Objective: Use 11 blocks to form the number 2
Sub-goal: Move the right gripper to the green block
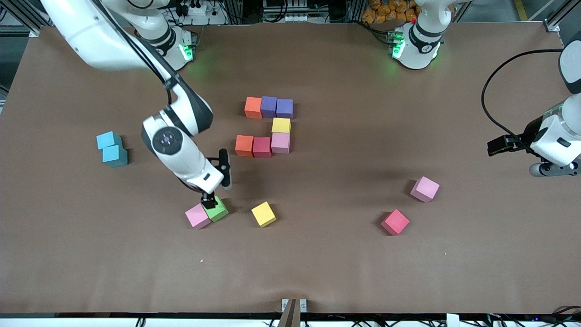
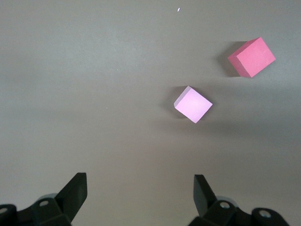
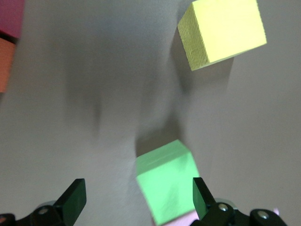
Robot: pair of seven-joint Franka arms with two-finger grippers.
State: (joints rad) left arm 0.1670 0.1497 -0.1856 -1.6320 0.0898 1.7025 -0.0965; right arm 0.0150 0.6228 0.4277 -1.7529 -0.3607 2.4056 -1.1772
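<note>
Green block (image 3: 167,181) sits below open right claw (image 3: 136,197) fingers, untouched.

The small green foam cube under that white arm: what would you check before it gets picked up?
1. Right gripper over the small green foam cube: ok.
2. Right jaws open: ok.
3. Cube between the jaws: not ok, it sits toward one finger in the right wrist view.
4. Pale pink foam cube touching the green one may get nudged: not ok.
5. Spot for it in the unfinished multicoloured foam-cube digit: cannot tell.
6. Left gripper waits with jaws open toward its own end: ok.
</note>
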